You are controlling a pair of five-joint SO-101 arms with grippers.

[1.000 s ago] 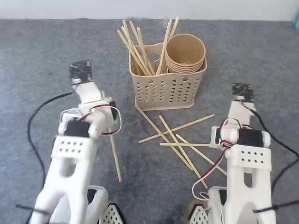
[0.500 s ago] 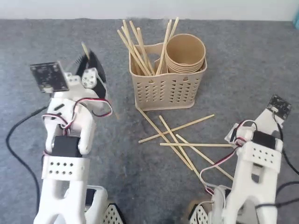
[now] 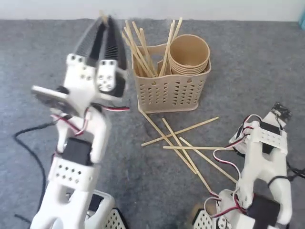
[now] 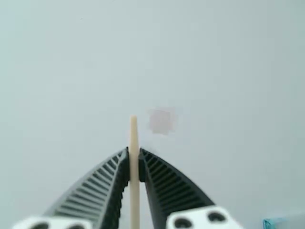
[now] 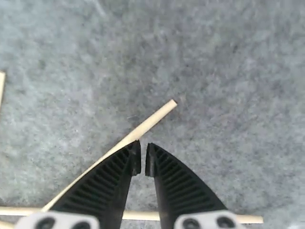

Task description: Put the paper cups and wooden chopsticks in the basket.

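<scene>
A single wooden chopstick [image 4: 134, 167] was gripped upright between the closed dark ribbed fingers [image 4: 107, 183] of the left gripper [image 4: 134, 160], against a plain pale background.

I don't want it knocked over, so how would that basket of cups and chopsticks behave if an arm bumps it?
The basket looks like thin slotted plastic, so probably light. The chopsticks and stacked paper cups stand above its rim, so a high bump might tip it. The fuzzy mat may resist sliding.
</scene>
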